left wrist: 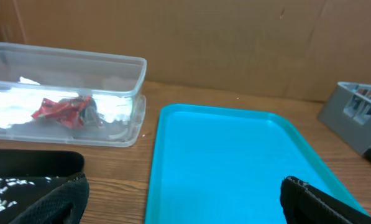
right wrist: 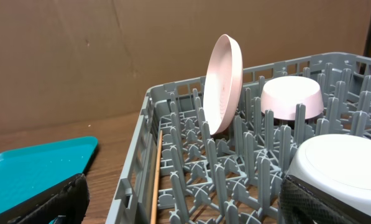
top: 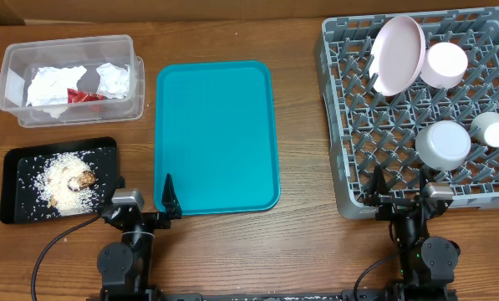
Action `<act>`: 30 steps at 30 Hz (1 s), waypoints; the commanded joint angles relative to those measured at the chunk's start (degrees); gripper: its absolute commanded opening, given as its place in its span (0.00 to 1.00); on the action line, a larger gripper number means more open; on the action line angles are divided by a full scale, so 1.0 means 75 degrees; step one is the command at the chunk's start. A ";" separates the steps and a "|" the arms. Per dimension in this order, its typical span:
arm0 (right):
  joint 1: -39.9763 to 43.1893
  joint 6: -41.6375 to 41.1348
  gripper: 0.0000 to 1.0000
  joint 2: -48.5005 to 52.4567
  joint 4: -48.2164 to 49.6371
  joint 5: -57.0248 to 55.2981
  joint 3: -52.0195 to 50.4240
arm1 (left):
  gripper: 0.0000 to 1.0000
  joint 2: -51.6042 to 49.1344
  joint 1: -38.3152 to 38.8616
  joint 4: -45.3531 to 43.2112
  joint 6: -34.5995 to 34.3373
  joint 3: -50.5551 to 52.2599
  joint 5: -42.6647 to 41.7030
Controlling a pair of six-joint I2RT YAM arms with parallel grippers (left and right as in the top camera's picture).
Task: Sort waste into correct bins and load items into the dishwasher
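Observation:
The clear tub (top: 65,40) at the back left holds crumpled white napkins (top: 53,84) and a red scrap (top: 86,95). The black tray (top: 19,163) holds rice grains (top: 61,180) and brown bits (top: 84,180). The grey dish rack (top: 349,125) at the right holds the large pale plate (top: 398,54) upright, the small pale pink bowl upside down (top: 445,64), the grey-rimmed bowl (top: 443,144) upside down and the white cup (top: 491,129). My left gripper (top: 142,201) is open and empty at the teal tray's front left corner. My right gripper (top: 402,196) is open and empty at the rack's front edge.
An empty teal tray (top: 216,134) lies in the middle of the wooden table. In the left wrist view it (left wrist: 235,155) lies ahead, with the tub (left wrist: 135,81) to its left. In the right wrist view the rack wall (right wrist: 148,143) stands just ahead.

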State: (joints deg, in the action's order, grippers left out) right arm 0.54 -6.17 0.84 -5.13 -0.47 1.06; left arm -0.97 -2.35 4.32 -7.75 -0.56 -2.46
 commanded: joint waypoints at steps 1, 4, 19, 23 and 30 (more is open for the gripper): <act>-0.0020 0.0023 1.00 -0.0090 0.0052 -0.0102 -0.0079 | 1.00 0.0108 -0.0044 0.0015 0.0825 0.0038 0.0213; -0.0020 0.0023 1.00 -0.0090 0.0052 -0.0102 -0.0079 | 1.00 0.0108 -0.0050 0.0012 0.0895 0.0038 0.0207; -0.0020 0.0023 1.00 -0.0090 0.0052 -0.0102 -0.0079 | 1.00 0.0102 -0.0169 0.0015 0.0892 0.0038 0.0187; -0.0020 0.0023 1.00 -0.0090 0.0052 -0.0102 -0.0079 | 1.00 0.0102 -0.0169 0.0015 0.0892 0.0038 0.0187; -0.0020 0.0023 1.00 -0.0090 0.0052 -0.0102 -0.0079 | 1.00 0.0102 -0.0169 0.0015 0.0892 0.0038 0.0187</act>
State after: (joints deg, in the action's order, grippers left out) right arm 0.54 -6.17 0.84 -5.13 -0.47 1.06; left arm -0.95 -3.16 4.34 -2.52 -0.56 -1.45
